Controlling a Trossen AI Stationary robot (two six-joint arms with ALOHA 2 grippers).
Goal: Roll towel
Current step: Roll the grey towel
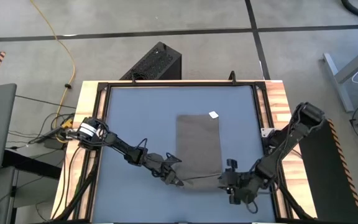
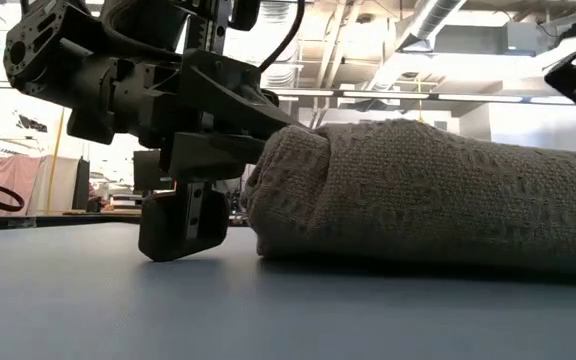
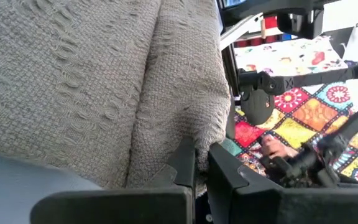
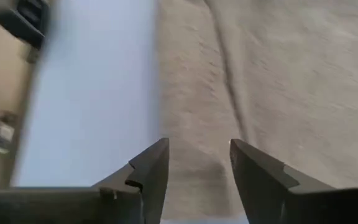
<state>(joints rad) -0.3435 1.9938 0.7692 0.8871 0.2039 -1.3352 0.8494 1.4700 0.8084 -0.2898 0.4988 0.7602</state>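
Towel (image 1: 198, 144) part-rolled; left pincer (image 1: 176, 180) closed, right pincer (image 1: 227, 182) open.

Even daylight, blurred right wrist view.

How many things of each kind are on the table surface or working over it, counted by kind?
Towel, grey-brown, rolled at its near end: 1
White tag on the towel: 1
Grippers: 2, left gripper shut at the roll's left end, right gripper open at its right end
Total: 4
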